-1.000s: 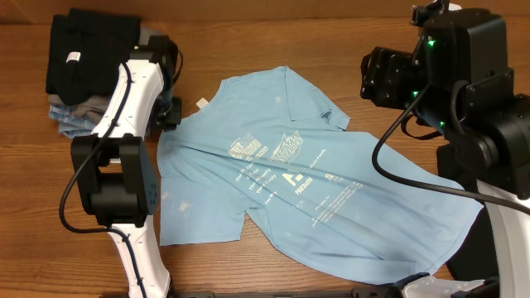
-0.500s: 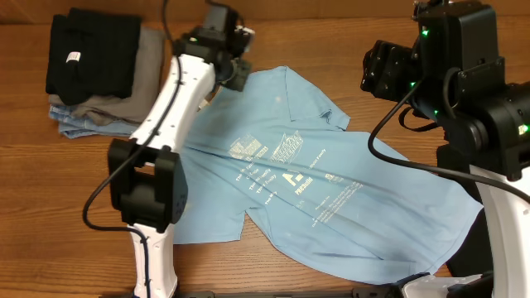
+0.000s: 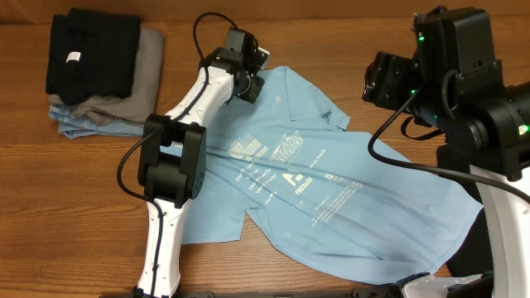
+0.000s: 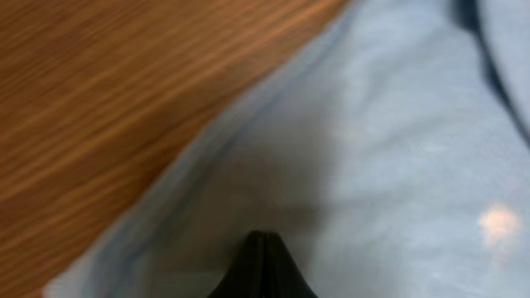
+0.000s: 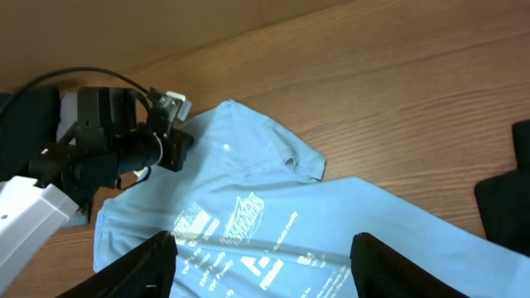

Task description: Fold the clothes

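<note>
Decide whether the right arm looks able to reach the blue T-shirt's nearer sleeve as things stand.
Probably yes. The right pincer hangs open above the blue T-shirt, and the sleeve lies flat with nothing on it. The left pincer, shut at the far shoulder edge, is clear of that path.

T-shirt soft matt cloth; table smooth grained wood; left arm glossy white plastic.

Wooden table — sky-blue T-shirt spread out; folded stack far-left — black garment topmost.
</note>
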`<state>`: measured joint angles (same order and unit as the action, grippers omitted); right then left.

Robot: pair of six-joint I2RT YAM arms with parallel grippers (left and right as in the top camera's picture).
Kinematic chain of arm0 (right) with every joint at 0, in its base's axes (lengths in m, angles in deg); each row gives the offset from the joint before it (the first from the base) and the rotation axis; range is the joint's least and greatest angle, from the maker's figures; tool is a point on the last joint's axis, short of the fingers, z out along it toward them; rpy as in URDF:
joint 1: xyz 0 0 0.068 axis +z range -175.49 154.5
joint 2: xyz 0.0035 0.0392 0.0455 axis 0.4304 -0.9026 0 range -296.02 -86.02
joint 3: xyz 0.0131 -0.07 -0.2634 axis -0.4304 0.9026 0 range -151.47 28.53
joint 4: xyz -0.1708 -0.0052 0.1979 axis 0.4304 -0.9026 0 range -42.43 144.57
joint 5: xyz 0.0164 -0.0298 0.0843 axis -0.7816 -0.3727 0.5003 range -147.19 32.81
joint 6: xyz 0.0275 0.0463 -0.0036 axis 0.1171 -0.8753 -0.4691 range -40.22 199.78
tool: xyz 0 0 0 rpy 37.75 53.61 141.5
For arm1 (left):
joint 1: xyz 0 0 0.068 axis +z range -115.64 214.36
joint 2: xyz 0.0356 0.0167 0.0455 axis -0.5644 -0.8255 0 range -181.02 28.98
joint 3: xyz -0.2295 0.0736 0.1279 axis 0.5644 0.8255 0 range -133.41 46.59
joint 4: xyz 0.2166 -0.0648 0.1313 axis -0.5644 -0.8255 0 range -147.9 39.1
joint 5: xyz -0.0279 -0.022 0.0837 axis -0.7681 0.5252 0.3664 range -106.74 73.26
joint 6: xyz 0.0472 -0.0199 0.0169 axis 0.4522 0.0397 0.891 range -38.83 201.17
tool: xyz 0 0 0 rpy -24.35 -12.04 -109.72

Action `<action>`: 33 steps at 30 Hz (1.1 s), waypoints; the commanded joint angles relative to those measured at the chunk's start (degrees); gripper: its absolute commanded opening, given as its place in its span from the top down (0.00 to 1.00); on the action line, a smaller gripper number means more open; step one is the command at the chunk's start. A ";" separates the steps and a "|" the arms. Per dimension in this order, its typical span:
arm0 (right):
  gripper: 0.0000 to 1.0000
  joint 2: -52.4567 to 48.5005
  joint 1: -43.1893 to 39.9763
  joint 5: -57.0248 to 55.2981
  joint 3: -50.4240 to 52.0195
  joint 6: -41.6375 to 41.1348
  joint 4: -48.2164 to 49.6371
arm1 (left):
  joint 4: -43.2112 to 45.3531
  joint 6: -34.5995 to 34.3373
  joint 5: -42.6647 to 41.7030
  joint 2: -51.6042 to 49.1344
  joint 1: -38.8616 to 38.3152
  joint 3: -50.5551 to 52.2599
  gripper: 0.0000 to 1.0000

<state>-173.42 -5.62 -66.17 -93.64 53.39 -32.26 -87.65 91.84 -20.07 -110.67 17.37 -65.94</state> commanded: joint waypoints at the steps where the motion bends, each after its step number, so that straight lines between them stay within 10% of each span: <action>1: 0.28 -0.04 -0.24 0.00 -0.85 -0.92 -0.87 | 0.98 -5.70 18.03 -6.21 3.39 0.20 0.96; 12: 0.22 -9.81 -14.25 -2.80 14.71 -9.88 -0.20 | -15.02 -10.51 2.73 -6.47 17.07 -25.49 0.95; 20: 0.30 -21.31 -33.48 3.89 36.46 -0.92 15.91 | -46.62 -9.14 0.55 -2.45 13.46 -66.03 0.53; 26: 0.28 -21.68 -33.90 10.71 56.68 -1.31 37.66 | -54.42 -8.96 1.40 8.44 11.54 -67.52 0.44; 27: 0.31 -21.99 -34.07 10.58 58.60 -1.70 40.54 | -55.36 -8.96 1.40 9.44 11.54 -67.52 0.44; 30: 0.88 -23.02 -33.86 12.85 60.24 -1.86 49.94 | -57.70 -9.42 1.33 10.91 11.52 -67.49 0.45; 33: 0.96 -23.02 -33.35 17.38 60.22 -1.90 66.18 | -58.10 -9.44 1.36 10.91 10.93 -67.49 0.45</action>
<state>-194.11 -39.69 -54.43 -34.56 51.48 25.99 -145.75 82.60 -18.70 -100.99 29.08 -132.71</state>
